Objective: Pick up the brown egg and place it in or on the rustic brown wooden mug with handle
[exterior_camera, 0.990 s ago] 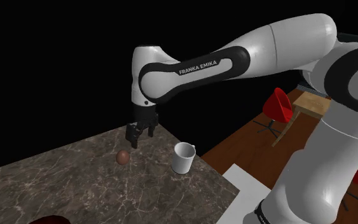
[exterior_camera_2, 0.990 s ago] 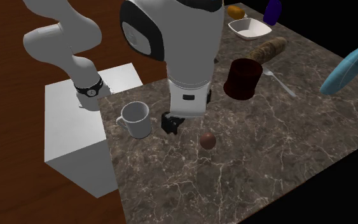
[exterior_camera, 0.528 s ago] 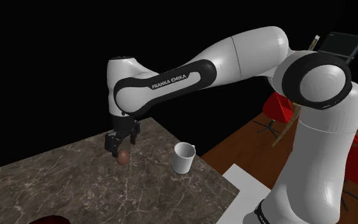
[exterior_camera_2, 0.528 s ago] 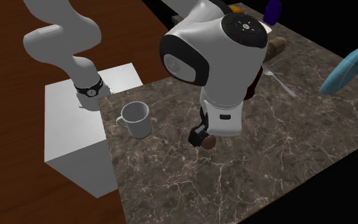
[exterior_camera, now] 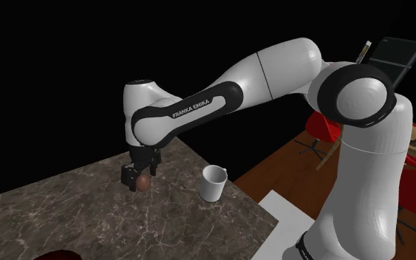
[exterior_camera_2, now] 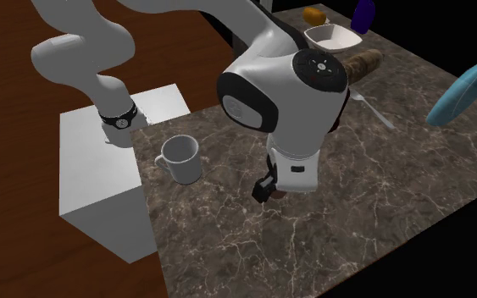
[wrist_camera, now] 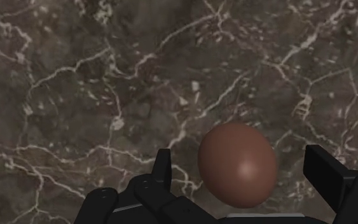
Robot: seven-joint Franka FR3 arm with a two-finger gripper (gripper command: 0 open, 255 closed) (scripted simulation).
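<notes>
On the dark marble table (exterior_camera: 88, 207), a little way in from the edge by the stand, lies the brown egg (wrist_camera: 237, 164). The gripper (wrist_camera: 241, 159) is low over it with its jaws spread apart. The wrist view looks right down at the egg. It sits on the stone between the two black fingers (wrist_camera: 163, 173), with a small gap on each side. Nothing is squeezing it.

From the shoulder view, the egg (exterior_camera: 146, 182) peeks out just beside the gripper (exterior_camera: 135, 179), which points down at the table. The white mug (exterior_camera: 213, 183) with a handle stands upright near the table's edge next to the floor. It is apart from the egg.

The second exterior view looks down from higher up. There the gripper (exterior_camera_2: 266, 190) hangs under the big round white arm (exterior_camera_2: 287, 93). The mug (exterior_camera_2: 180, 159) stands close to the table's corner by the white stand (exterior_camera_2: 101, 186). This view shows more things near the far end of the table: a white bowl (exterior_camera_2: 328, 35), an orange fruit (exterior_camera_2: 314, 15), a brown loaf of bread (exterior_camera_2: 359, 64) and something dark purple (exterior_camera_2: 363, 15). A silver fork or spoon (exterior_camera_2: 372, 108) lies farther in from that end. A blue spray bottle (exterior_camera_2: 461, 89) lies tilted near the edge farthest from the stand.

The tabletop is dark brown stone with thin white lines all over it. The floor (exterior_camera_2: 24, 195) is brown wood. In the shoulder view a red chair (exterior_camera: 324, 124) stands on the floor past the table. Behind the table is a black area.
</notes>
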